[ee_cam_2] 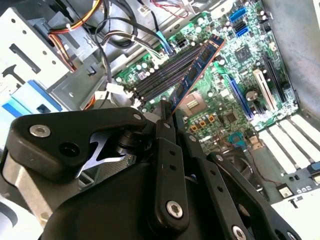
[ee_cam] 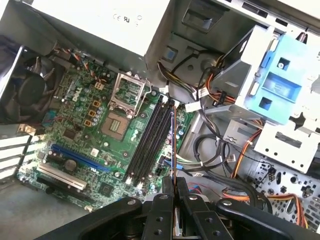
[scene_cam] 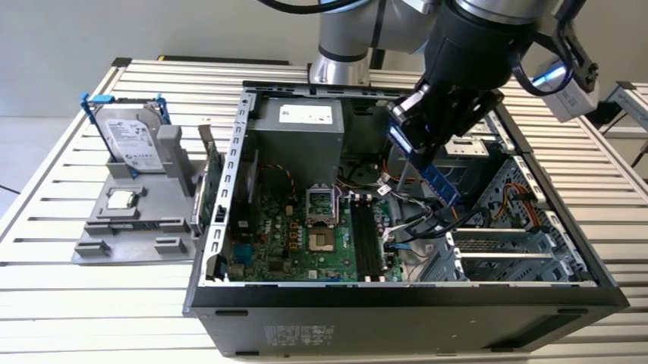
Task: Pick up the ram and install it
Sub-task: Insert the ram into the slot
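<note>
My gripper (scene_cam: 413,140) hangs over the open computer case (scene_cam: 405,292) and is shut on the ram (scene_cam: 438,182), a long blue-green stick with small dark chips. The stick slants down from the fingers toward the loose cables. In the second wrist view the ram (ee_cam_2: 197,67) reaches out from the fingertips (ee_cam_2: 164,107) above the black memory slots (ee_cam_2: 160,75), apart from them. In the first wrist view the ram (ee_cam: 173,145) shows edge-on, beside the rightmost of the memory slots (ee_cam: 150,140). The slots (scene_cam: 365,235) hold no stick.
On the exterior view's left, a grey holder (scene_cam: 111,243) carries a silver hard drive (scene_cam: 132,140) with blue clips, and a green expansion card (scene_cam: 215,182) stands beside the case. Loose cables (scene_cam: 426,220) and a drive cage (ee_cam: 280,80) crowd the space next to the slots.
</note>
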